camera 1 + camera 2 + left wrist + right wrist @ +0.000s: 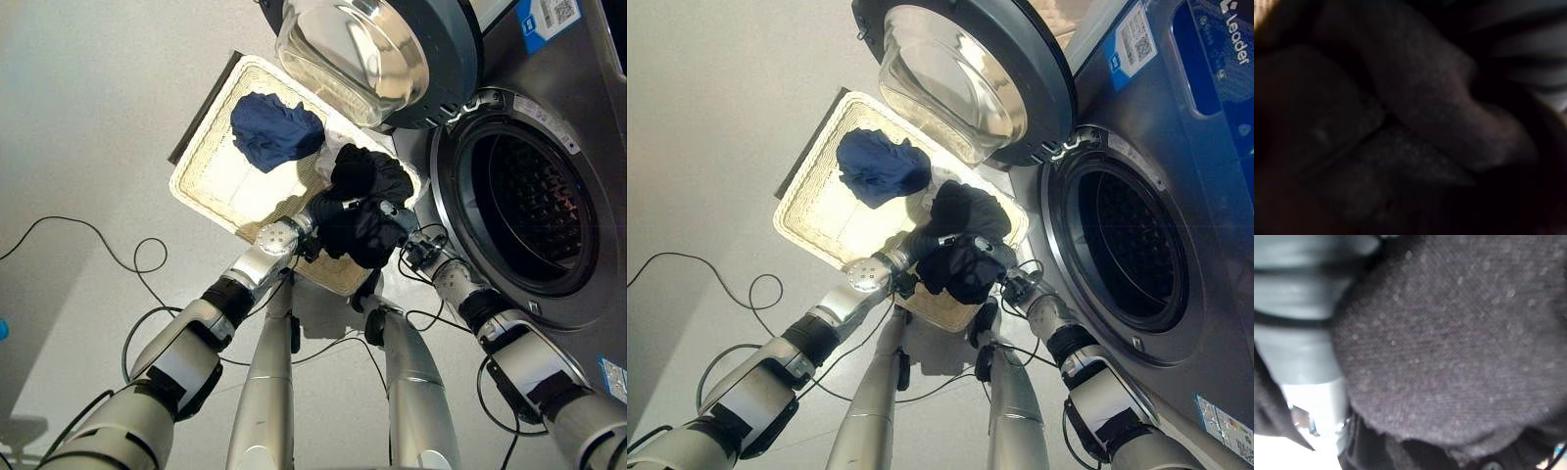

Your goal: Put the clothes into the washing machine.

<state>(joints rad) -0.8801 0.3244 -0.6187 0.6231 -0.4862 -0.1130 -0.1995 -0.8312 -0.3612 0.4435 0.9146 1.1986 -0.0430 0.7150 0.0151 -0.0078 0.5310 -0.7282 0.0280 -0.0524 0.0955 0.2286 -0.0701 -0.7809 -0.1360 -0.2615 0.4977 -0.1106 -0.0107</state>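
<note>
While both arms are reaching over the near edge of the woven basket (211, 191), a bunched black garment (364, 211) is sitting between the left hand (318, 217) and the right hand (404, 233), raised above the basket's near right corner. A finger of each hand is showing on top of the cloth, but whether the others are spread or curled into the fabric cannot be told; both wrist views are looking straight into dark knit cloth lying against the cameras. A dark blue garment (274, 129) is lying crumpled inside the basket toward its far edge, apart from the black one. The basket is resting on the pale floor (88, 117) just beside the washing machine (578, 127). The machine's round door (377, 49) is standing swung open above the basket's far right corner, and the drum opening (534, 211) is showing dark just to the right of the held bundle.
</note>
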